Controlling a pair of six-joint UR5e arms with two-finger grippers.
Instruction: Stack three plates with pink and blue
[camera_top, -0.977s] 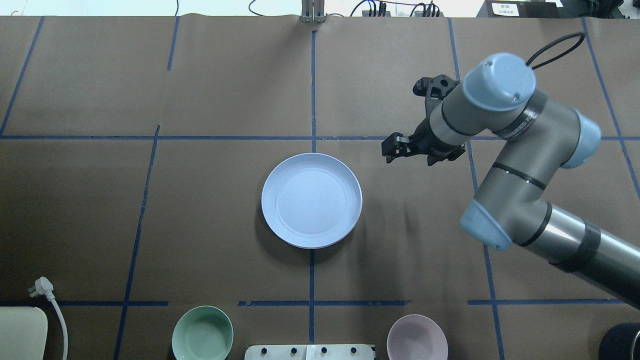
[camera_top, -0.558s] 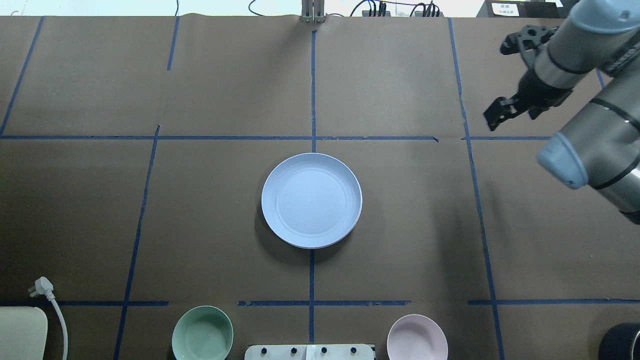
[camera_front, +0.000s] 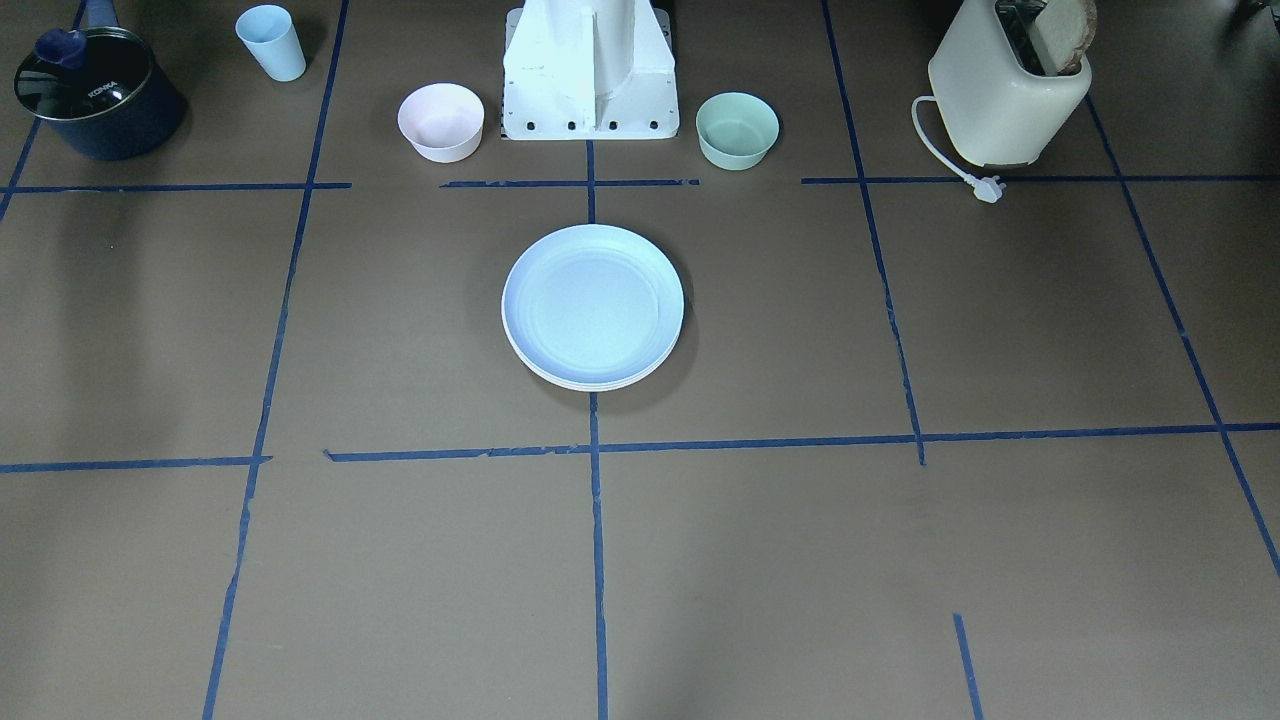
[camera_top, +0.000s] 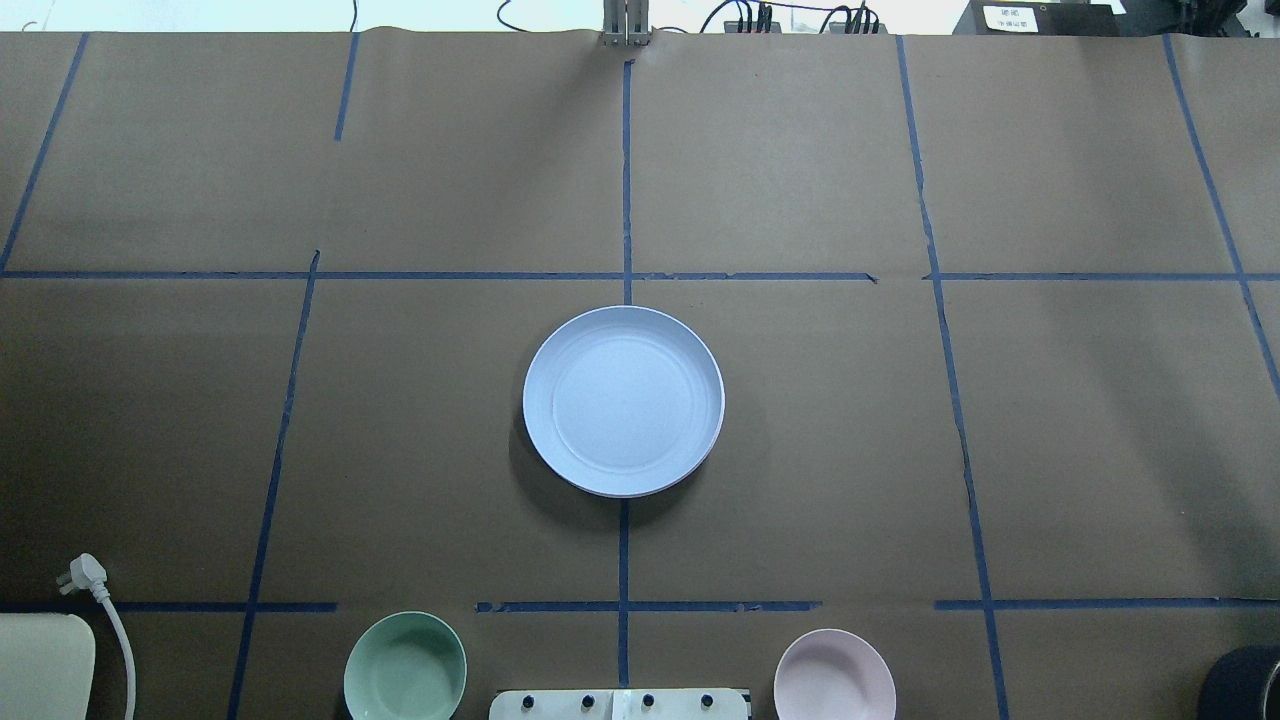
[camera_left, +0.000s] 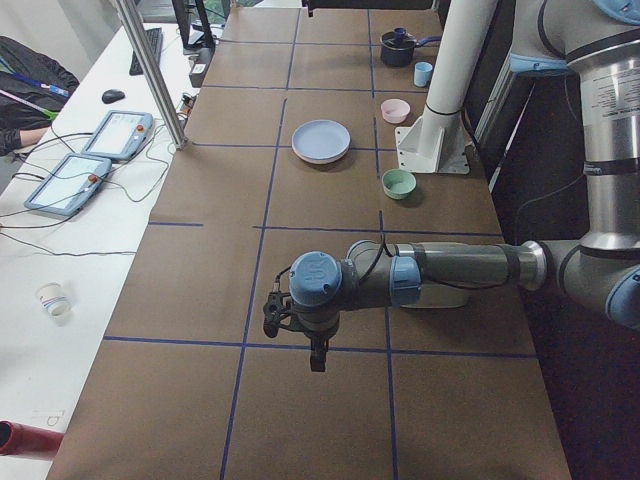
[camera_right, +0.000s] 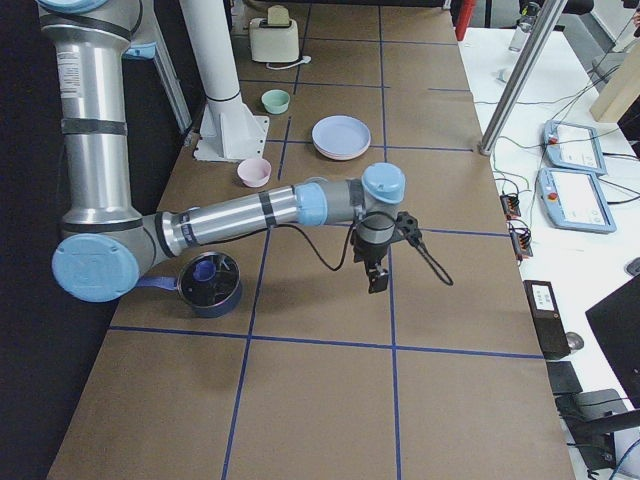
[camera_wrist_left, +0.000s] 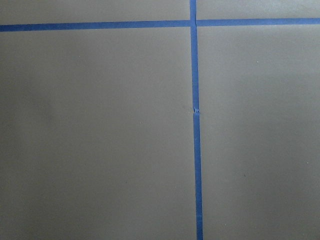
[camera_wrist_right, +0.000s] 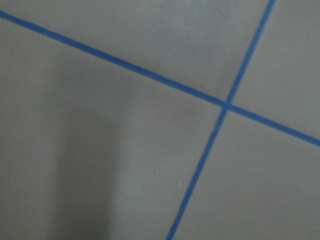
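The pale blue plate (camera_top: 623, 400) lies on top of a stack at the table's middle, also in the front-facing view (camera_front: 592, 303). A cream-white rim (camera_front: 590, 384) shows under it, and a pinkish rim (camera_right: 335, 155) shows at the stack's edge in the exterior right view. My left gripper (camera_left: 316, 355) hangs over bare table far from the stack. My right gripper (camera_right: 378, 280) hangs over bare table at the other end. Both show only in the side views, so I cannot tell whether they are open or shut. Both wrist views show only brown paper and blue tape.
A small green bowl (camera_top: 405, 665) and a small pink bowl (camera_top: 834, 675) flank the robot base (camera_front: 590, 70). A toaster (camera_front: 1005, 85) with its plug (camera_front: 988, 188), a dark pot (camera_front: 95, 95) and a blue cup (camera_front: 272, 42) stand at the robot's side of the table.
My right arm has drawn back to the right and left the overhead view. The plate stack has not moved.
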